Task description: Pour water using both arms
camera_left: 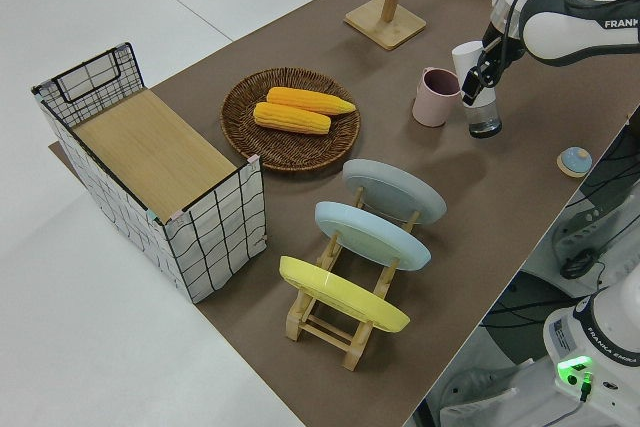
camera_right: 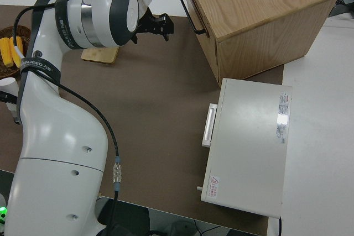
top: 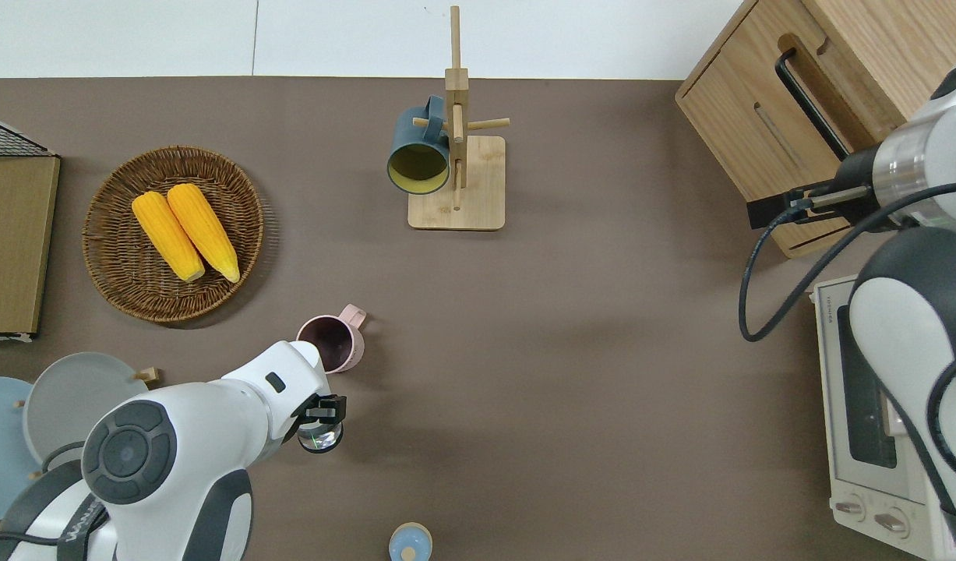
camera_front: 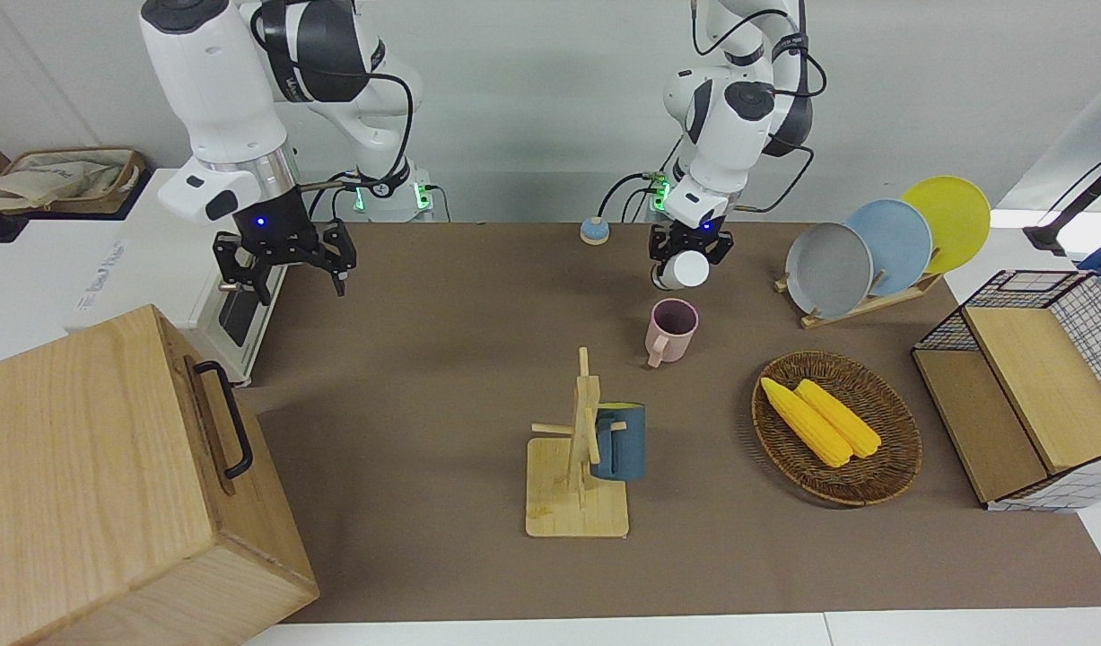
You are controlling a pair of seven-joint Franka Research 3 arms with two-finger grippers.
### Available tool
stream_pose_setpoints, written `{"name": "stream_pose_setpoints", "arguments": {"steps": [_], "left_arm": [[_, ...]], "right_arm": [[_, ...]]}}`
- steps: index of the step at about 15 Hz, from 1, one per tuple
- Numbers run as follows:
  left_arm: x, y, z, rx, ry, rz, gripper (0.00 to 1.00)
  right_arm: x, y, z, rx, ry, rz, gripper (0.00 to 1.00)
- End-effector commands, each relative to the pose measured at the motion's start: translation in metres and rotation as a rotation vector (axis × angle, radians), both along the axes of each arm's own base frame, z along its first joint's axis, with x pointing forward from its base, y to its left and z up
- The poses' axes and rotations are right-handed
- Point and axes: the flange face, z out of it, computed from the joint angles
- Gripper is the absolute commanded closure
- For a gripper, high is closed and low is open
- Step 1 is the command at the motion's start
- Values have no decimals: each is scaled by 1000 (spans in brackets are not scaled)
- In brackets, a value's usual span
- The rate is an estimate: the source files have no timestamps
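My left gripper (camera_front: 691, 247) is shut on a clear bottle with a white top (camera_front: 683, 269) and holds it nearly upright, low over the table, beside a pink mug (camera_front: 671, 330) on the side nearer the robots. The same grip shows in the overhead view (top: 326, 411) and the left side view (camera_left: 480, 75), where the bottle (camera_left: 478, 97) stands next to the mug (camera_left: 436, 97). I cannot tell whether its base touches the table. My right gripper (camera_front: 290, 269) is open and empty, raised near the toaster oven (top: 875, 405).
A wooden mug tree (camera_front: 577, 484) holds a blue mug (camera_front: 620, 441). A wicker basket (camera_front: 882, 489) holds two corn cobs (camera_front: 819, 417). A plate rack (camera_front: 873, 247), a wire basket (camera_front: 1052, 377), a large wooden box (camera_front: 110, 484) and a small blue knob (camera_front: 593, 231) stand around.
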Motion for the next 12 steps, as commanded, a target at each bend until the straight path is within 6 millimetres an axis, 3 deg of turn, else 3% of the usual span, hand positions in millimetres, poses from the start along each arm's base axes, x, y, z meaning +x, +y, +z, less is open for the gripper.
{"name": "stream_pose_setpoints", "arguments": {"steps": [1,6,12], "left_arm": [[11,-2,10,10,29,31,1000],[26,-9,10,59,94,46,1000],[27,-9,13,60,98,43,1000]], "right_arm": [[-2,-1,16,14,-31,6,11],[-2,-3,27,17,-54,3,11],[-2,-3,30,17,-60,3,11]]}}
